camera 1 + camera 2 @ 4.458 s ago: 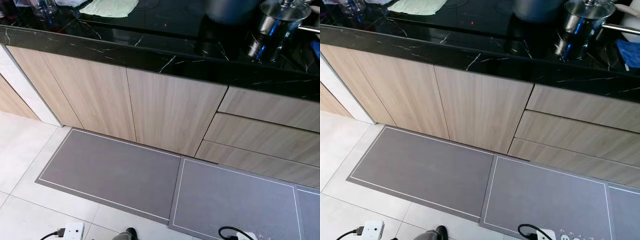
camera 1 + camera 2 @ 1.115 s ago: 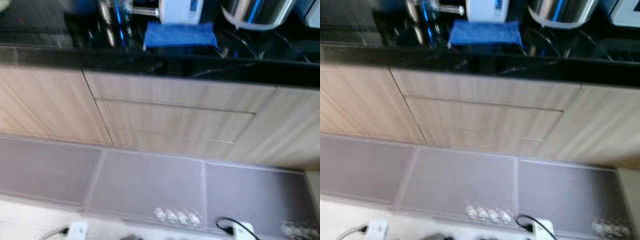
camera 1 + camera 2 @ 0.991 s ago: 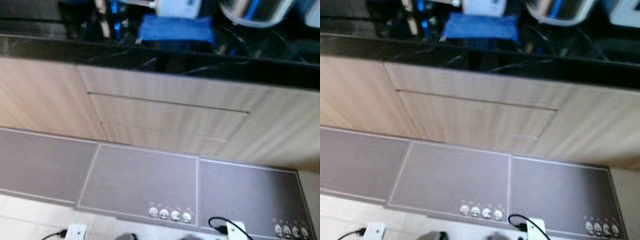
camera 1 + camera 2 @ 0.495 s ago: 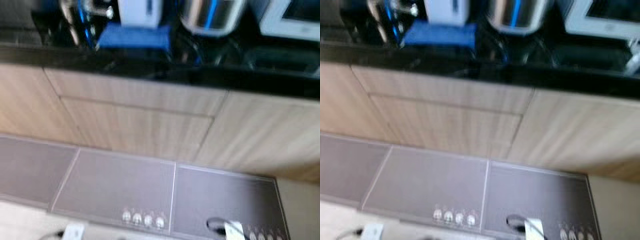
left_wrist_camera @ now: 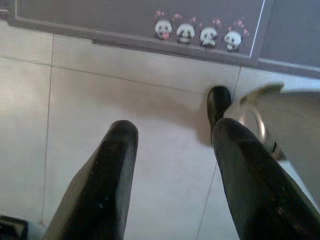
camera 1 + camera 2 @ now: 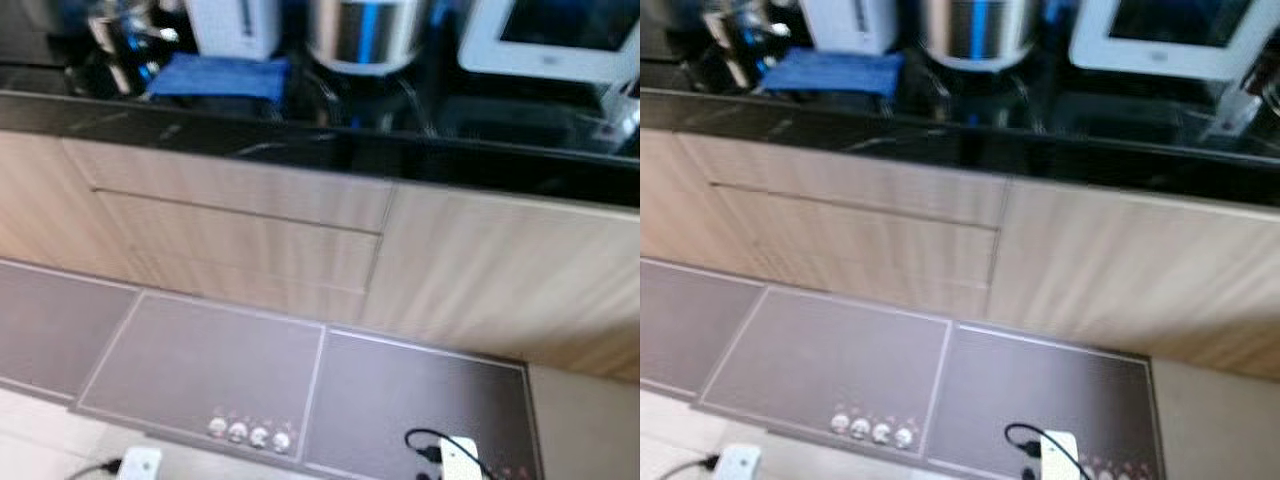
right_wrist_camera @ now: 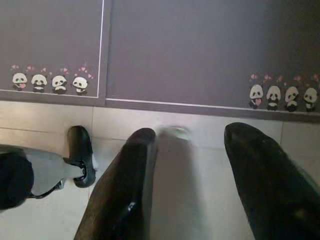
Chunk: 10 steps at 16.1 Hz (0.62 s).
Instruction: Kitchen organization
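Facing a glossy black marble countertop above pale wood-grain cabinet fronts, the head views are slightly blurred. A folded blue cloth lies on the counter beside a shiny steel pot. Grey panda-print floor mats line the cabinet base. Both the left gripper and right gripper hang above beige floor tiles, fingers spread, holding nothing.

I count one folded blue cloth at the upper left, one white box-shaped machine behind it, one shiny steel pot at the top middle, and one white screen-fronted machine at the upper right. Low down lie three grey floor mats and two white plug blocks. Four little pandas stand in one row.
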### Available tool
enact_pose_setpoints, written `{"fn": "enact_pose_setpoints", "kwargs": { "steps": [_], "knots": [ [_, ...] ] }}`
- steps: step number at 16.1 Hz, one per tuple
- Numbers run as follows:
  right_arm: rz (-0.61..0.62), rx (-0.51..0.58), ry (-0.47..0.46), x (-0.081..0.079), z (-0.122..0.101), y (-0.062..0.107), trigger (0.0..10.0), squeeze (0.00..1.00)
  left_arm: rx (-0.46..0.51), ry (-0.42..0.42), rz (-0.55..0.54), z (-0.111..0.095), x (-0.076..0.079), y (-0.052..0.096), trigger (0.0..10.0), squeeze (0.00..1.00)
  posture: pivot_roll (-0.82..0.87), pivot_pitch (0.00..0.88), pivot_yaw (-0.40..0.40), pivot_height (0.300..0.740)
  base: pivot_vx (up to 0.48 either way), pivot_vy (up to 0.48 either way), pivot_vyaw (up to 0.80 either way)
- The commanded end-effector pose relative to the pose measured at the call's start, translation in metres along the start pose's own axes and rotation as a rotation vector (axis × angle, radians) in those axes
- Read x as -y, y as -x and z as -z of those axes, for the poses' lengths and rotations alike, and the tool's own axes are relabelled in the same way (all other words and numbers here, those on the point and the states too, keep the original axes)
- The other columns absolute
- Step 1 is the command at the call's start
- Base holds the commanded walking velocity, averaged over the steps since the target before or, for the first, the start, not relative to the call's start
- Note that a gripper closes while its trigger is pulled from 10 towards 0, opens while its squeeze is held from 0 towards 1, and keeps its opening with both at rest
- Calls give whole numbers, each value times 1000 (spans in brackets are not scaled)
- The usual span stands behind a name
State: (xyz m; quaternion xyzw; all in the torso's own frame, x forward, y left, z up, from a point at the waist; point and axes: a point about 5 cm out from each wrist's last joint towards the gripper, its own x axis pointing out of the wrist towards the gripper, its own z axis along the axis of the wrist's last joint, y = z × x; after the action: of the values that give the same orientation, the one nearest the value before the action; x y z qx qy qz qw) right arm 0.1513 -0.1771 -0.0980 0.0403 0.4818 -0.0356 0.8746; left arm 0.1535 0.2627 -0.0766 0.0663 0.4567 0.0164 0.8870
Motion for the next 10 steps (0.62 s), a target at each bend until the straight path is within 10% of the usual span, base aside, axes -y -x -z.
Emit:
{"fn": "enact_pose_setpoints", "kwargs": {
  "steps": [1, 10],
  "knots": [
    [25, -31, -24, 9, 10, 3, 10000, 0, -43, -11, 25, 12, 7, 2, 10000, 0, 85, 127, 33, 740, 0, -382, 0],
    [33, -34, -14, 14, 6, 2, 10000, 0, -35, -5, 33, 9, 12, 0, 10000, 0, 84, 128, 11, 740, 0, -383, -170]
  ]
}}
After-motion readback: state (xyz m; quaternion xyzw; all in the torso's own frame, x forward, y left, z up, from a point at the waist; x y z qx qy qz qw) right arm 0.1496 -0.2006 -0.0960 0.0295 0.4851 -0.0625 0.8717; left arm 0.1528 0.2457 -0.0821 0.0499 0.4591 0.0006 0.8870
